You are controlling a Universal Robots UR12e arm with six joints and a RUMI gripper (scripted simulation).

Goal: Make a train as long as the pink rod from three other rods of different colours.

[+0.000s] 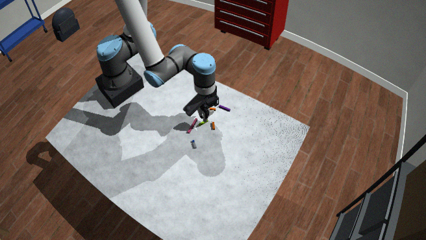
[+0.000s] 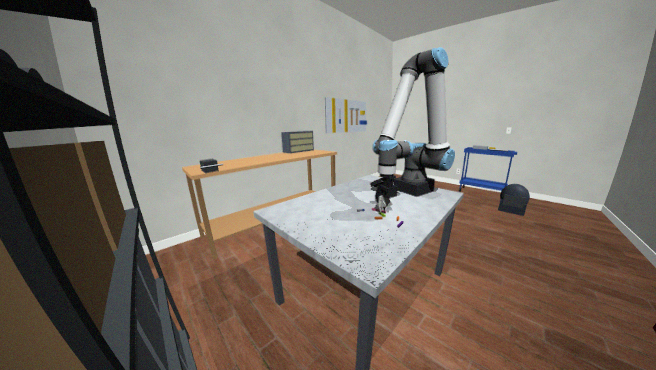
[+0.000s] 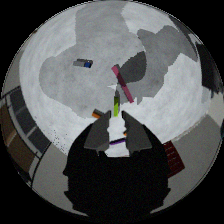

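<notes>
1. Pink rod (image 1: 192,125) lies flat on the table, slanted, just left of the lime rod (image 1: 203,122). It is the measure, so I judge it is best left alone.
2. Lime rod sits right under the gripper (image 1: 202,117). In the wrist view it runs straight ahead from the fingertips.
3. Claw: fingers pressed nearly together, pinching nothing I can see. The purple strip low between them in the wrist view looks like the purple rod (image 1: 224,108) lying behind on the table, not a held piece.
4. My reading: with the fingers narrowed, the tool is set to nudge the lime rod, not lift it.
5. Grey rod (image 1: 194,146) and blue rod (image 1: 193,141) lie end to end, nearer than the cluster and apart from it. With lime they would match pink, so lime likely belongs there.
6. Spares: one orange rod (image 1: 213,125) just right of lime, a second orange rod (image 1: 212,109) by the wrist, purple farther right. The near orange is close enough to crowd a train.
7. Table (image 1: 260,156) is pale and mottled, crossed by the arm's heavy shadow; the rods lie partly in it.
8. Room: wood plank floor, red drawer cabinet (image 1: 250,16) beyond the table, blue cart (image 2: 487,151), wooden bench (image 2: 260,161) by the wall.
</notes>
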